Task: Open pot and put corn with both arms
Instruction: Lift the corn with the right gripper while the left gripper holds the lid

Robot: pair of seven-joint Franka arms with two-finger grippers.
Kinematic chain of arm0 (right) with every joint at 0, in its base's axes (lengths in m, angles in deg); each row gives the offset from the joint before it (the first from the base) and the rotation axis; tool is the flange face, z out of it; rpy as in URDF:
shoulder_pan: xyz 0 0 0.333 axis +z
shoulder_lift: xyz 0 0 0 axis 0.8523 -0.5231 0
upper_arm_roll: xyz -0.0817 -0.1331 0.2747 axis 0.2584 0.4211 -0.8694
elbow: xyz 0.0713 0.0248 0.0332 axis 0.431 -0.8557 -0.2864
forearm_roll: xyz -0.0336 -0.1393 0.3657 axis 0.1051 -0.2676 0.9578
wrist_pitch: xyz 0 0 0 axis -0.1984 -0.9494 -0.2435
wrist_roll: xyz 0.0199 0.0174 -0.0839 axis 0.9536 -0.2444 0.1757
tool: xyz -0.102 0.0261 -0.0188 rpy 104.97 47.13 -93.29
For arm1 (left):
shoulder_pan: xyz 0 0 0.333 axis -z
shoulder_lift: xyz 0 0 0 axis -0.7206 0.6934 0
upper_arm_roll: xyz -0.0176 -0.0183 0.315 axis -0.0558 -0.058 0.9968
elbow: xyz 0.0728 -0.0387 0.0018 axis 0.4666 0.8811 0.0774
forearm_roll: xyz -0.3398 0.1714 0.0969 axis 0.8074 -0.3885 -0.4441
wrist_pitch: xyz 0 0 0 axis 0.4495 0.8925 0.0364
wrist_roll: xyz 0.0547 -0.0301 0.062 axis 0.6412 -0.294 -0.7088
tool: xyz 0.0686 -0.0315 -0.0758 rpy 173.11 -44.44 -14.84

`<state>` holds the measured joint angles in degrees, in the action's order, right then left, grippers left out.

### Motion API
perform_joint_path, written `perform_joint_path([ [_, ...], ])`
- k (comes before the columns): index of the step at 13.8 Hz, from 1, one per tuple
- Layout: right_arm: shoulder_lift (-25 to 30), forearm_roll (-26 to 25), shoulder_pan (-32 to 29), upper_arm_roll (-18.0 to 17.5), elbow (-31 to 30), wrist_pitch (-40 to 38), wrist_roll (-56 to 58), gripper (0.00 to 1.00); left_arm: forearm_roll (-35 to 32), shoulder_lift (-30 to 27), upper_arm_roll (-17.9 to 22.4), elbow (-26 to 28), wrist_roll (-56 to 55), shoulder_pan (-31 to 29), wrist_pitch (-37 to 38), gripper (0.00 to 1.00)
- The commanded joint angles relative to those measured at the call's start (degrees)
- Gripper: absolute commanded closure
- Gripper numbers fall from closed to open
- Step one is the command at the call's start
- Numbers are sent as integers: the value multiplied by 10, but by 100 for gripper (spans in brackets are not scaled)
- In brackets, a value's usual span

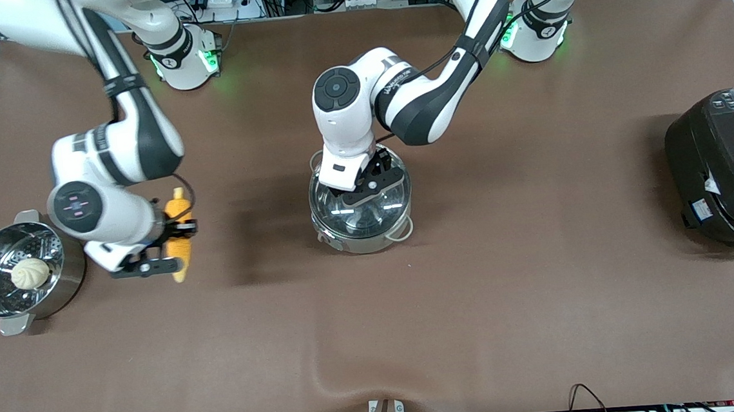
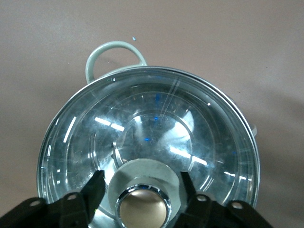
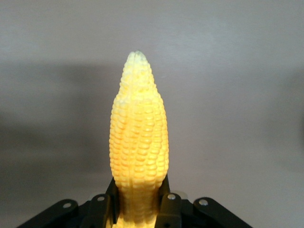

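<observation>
The pot point(image 1: 369, 241) stands mid-table with its glass lid point(image 1: 358, 214) on; the lid point(image 2: 152, 118) and a pale loop handle point(image 2: 114, 51) show in the left wrist view. My left gripper point(image 1: 369, 189) is down over the lid. Its open fingers point(image 2: 97, 183) stand either side of the tan knob point(image 2: 145, 206), with a small gap on each side. My right gripper point(image 1: 179, 242) is shut on the thick end of the corn point(image 1: 178, 209), toward the right arm's end of the table. In the right wrist view the corn point(image 3: 139, 137) points away from the gripper point(image 3: 139, 205).
A steel steamer pot point(image 1: 0, 312) with a white bun point(image 1: 30, 273) in it stands next to the right gripper, at the right arm's end. A black rice cooker point(image 1: 726, 168) stands at the left arm's end. Brown table cloth lies between them.
</observation>
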<state>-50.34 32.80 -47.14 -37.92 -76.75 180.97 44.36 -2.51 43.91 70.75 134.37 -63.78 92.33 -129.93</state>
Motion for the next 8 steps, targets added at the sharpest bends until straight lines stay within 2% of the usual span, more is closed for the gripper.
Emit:
perform_joint_path([
  [1, -16, 10, 19, 5, 23, -10, -10, 79, -7, 13, 2, -15, -9, 4, 0, 39],
  [2, -16, 27, 29, 6, 24, -10, -12, 79, -6, 13, 1, -15, -9, 4, 0, 46],
  [3, -17, 36, 31, 6, 30, -10, -12, 79, -6, 13, 1, -16, -9, 4, 0, 47],
  [8, -17, 39, 29, 7, 33, -10, -10, 79, 4, 13, 1, -16, -11, 8, -6, 47],
])
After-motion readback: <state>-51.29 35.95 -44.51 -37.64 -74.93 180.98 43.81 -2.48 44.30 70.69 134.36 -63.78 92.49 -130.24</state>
